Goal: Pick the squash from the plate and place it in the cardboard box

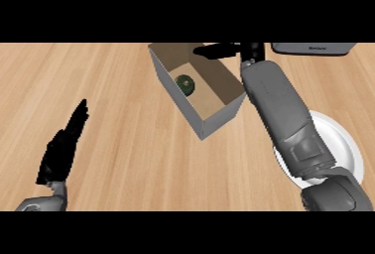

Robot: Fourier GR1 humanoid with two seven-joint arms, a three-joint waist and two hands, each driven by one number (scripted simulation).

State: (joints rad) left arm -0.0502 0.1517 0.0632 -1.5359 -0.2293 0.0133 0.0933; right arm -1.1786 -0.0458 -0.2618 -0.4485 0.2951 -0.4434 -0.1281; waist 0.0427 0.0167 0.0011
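1. The black right hand (218,50) lies over the far rim of the cardboard box (219,116); wide or closed, I cannot tell.
2. The box is open-topped and straight-walled. The round, dark green squash (185,84) rests inside by its left wall.
3. A smooth white plate (343,141) lies just right of the box.
4. The left hand (62,149) rests flat and straight over the wood-grain desk (132,149).

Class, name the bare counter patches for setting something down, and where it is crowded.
Bare counter: left of the cardboard box, above the left hand; and the lower middle, between that hand and the plate. Crowded: the right side, where the right hand stretches over the plate to the box.
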